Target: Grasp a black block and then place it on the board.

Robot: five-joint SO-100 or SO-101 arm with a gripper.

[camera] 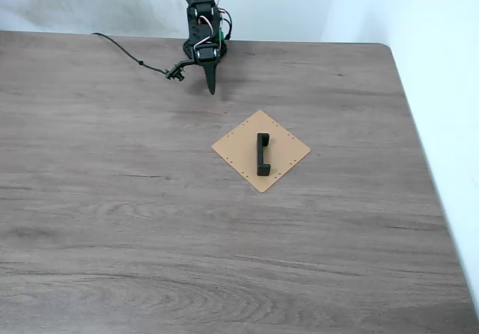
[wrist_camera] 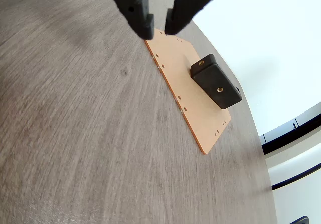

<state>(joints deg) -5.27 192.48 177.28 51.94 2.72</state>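
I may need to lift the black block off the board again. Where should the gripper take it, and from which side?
Judging by its shape, grip the black block at mid-length across its narrow width, coming straight down. It lies flat on the board, tabs at both ends, long sides exposed. The gripper is slightly open, away from it.

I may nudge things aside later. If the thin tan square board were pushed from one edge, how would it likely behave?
The thin tan square board lies flat on the wooden table, so it would probably slide rather than tip. It looks stiff, not floppy. The small black bracket-like block resting on it would likely ride along, though it might shift.
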